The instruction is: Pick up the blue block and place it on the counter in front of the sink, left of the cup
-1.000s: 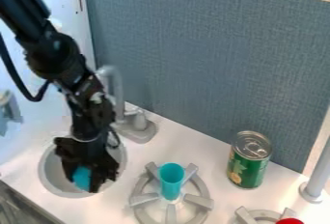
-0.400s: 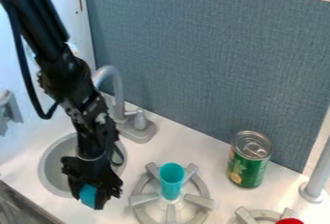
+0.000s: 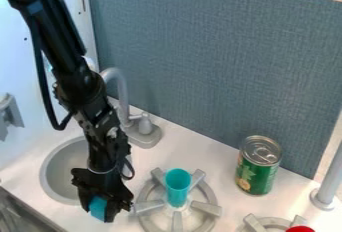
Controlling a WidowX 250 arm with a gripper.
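The blue block (image 3: 97,207), small and plain with a flat face showing, was pinched in the black pincer (image 3: 99,214) above the white counter (image 3: 197,151), between the round gray sink (image 3: 61,168) and the burner (image 3: 148,206) bearing a turquoise cup (image 3: 178,192).

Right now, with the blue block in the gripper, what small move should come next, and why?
Probably a slight move down to set the block on the counter. The gripper holds the blue block between the sink and the burner, seemingly low and close to one burner prong, and the teal cup stands upright on that burner.
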